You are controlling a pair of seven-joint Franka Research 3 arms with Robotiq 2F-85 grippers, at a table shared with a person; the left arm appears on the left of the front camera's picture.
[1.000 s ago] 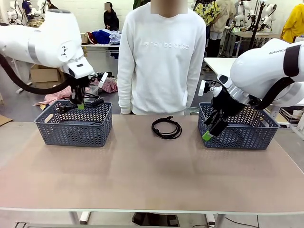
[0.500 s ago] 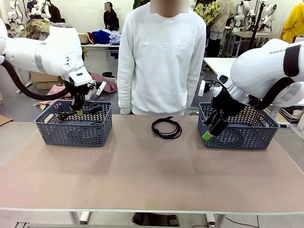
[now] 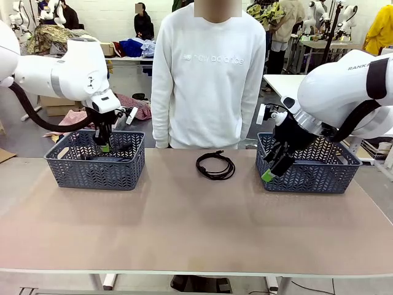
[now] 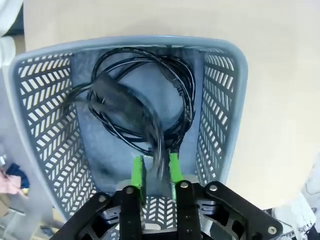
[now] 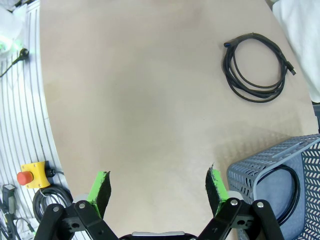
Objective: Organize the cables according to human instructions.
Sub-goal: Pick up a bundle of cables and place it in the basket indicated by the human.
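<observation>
Our left fingers [image 4: 136, 172] are just parting, half open, letting the adapter cable [image 4: 125, 102] drop into the grey basket [image 4: 220, 100] beyond their tips: one sorted. Our right fingers [image 5: 216, 182] are hanging wide, empty; the coiled cable [image 5: 256, 67] is lying well ahead of them.

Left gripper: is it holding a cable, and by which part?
Apparently nothing: the left gripper has its jaws standing wider than the one strand of the cable between them, and the coil lies in the basket.
</observation>
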